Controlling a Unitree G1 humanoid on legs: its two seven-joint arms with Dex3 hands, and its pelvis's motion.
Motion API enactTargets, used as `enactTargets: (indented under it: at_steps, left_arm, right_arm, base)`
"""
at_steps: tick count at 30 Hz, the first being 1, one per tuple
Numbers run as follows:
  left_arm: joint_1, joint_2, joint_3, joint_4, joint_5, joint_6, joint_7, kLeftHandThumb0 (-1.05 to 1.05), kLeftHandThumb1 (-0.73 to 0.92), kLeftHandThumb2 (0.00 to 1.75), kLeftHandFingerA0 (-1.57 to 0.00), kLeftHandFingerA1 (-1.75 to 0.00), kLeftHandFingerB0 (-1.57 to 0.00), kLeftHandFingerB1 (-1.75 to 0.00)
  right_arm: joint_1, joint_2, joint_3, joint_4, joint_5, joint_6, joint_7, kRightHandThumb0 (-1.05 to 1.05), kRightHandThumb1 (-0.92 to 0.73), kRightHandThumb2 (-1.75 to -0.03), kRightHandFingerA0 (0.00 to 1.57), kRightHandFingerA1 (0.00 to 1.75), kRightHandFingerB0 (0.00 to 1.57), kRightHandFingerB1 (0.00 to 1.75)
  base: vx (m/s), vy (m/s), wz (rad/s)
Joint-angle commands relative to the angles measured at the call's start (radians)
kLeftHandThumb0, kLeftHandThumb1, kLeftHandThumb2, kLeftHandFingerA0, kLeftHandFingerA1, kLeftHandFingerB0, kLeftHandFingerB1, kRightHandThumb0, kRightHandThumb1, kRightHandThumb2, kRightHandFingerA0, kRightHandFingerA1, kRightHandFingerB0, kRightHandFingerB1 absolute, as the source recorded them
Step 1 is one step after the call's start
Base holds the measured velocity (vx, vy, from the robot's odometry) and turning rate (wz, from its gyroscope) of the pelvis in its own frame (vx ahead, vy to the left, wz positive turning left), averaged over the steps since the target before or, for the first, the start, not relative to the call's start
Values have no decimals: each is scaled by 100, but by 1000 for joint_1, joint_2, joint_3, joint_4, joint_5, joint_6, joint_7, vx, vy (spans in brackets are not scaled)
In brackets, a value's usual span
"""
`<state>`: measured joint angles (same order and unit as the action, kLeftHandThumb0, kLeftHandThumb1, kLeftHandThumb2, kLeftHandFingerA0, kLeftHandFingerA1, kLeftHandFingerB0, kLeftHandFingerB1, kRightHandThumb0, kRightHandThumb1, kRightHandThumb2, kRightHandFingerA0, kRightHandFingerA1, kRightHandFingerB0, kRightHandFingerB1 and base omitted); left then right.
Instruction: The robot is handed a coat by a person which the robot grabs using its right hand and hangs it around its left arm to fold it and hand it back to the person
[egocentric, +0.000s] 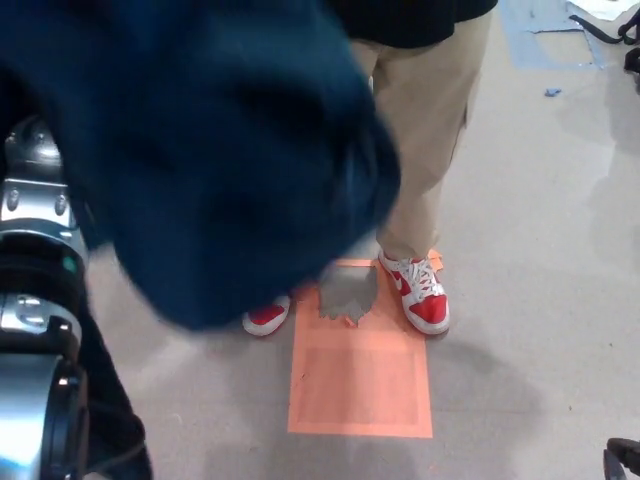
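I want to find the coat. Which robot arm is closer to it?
Left. The left arm is right beside the coat, partly under it; the right hand is far away, at the bottom corner.

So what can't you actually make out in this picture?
All in the head view:
- Left hand: hidden by the coat; only the left arm shows.
- Right hand: cut off by the bottom right corner; open or shut, cannot tell.
- Coat: blurred, so how it hangs is unclear.
- Person: cut off above the waist by the top edge.
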<state>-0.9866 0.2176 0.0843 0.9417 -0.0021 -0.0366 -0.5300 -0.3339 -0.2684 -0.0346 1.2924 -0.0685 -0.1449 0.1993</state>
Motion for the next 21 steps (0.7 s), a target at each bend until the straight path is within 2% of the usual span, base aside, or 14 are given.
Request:
enactTargets:
  at_steps: [1,2,3,4,8,9,10,11,15,16,17,18,20,21]
  left_arm:
    - [19,18,-10,-8,-6,-24,-6,-86,74,105,-9,-28,-8,-22]
    - [24,19,-13,-13,-4,-28,-5,-87,74,105,-9,-29,-8,-22]
    - [26,19,-15,-16,-5,-29,-4,-87,74,105,-9,-29,-8,-22]
    - [31,20,-13,-15,-9,-29,-4,-88,73,105,-9,-28,-9,-22]
    - [41,22,-12,-20,-14,-31,-3,-87,74,105,-8,-27,-8,-23]
    - [53,17,-1,-34,-30,-16,-6,-78,86,67,-9,-24,-8,-23]
    - [66,16,1,-44,-34,-18,-7,-84,72,82,-9,-27,-7,-23]
    - [80,17,1,-57,-37,-22,-12,-86,73,105,-9,-28,-9,-25]
    - [163,23,-2,-130,-44,-44,-26,-85,73,105,-7,-26,-7,-21]
    - [184,22,0,-148,-50,-44,-27,-84,72,104,-7,-28,-7,-22]
    - [213,21,3,-174,-57,-46,-28,-83,73,104,-7,-28,-7,-23]
    - [241,22,5,-199,-60,-46,-27,-82,72,103,-7,-30,-7,-24]
    - [275,19,16,-233,-73,-35,-21,-83,70,102,-7,-31,-7,-25]
    - [306,17,23,-247,-80,-46,-19,-73,65,104,-3,-36,-2,-30]
  right_arm:
    - [-9,-12,1,10,-16,0,-14,-77,-80,-109,6,30,5,23]
    - [-7,-12,-5,8,-10,-1,-6,-79,-83,-110,4,23,3,17]
    - [-7,-12,-7,8,-9,-2,-3,-79,-83,-110,4,23,3,17]
    - [-7,-12,-6,7,-12,-2,-4,-77,-80,-109,6,29,5,23]
    - [-9,-11,-2,8,-18,3,-4,-77,-81,-109,6,30,6,23]
    - [-9,-12,-6,10,-15,5,-3,-76,-80,-108,7,33,6,23]
    - [-8,-12,-5,10,-17,6,-6,-76,-80,-108,7,34,6,23]
    - [-9,-12,-4,11,-18,8,-7,-76,-80,-108,7,34,6,23]
    - [-9,-15,1,11,-24,3,0,-75,-81,-108,7,34,7,25]
    - [-8,-16,1,11,-24,3,0,-67,-78,-109,4,38,3,30]
    - [-8,-16,-1,12,-22,4,0,-75,-80,-107,8,35,7,26]
    - [-8,-15,-2,13,-21,4,3,-67,-77,-109,4,37,3,29]
    - [-10,-15,0,12,-23,3,1,-68,-77,-109,4,38,3,29]
    - [-13,-17,-1,12,-23,5,2,-68,-77,-109,4,39,3,29]
  base:
    - [0,0,0]
    - [0,0,0]
    - [0,0,0]
    - [0,0,0]
    - [0,0,0]
    - [0,0,0]
    - [0,0,0]
    - [0,0,0]
    - [0,0,0]
    - [0,0,0]
    - [0,0,0]
    - [0,0,0]
    - [0,0,0]
    - [0,0,0]
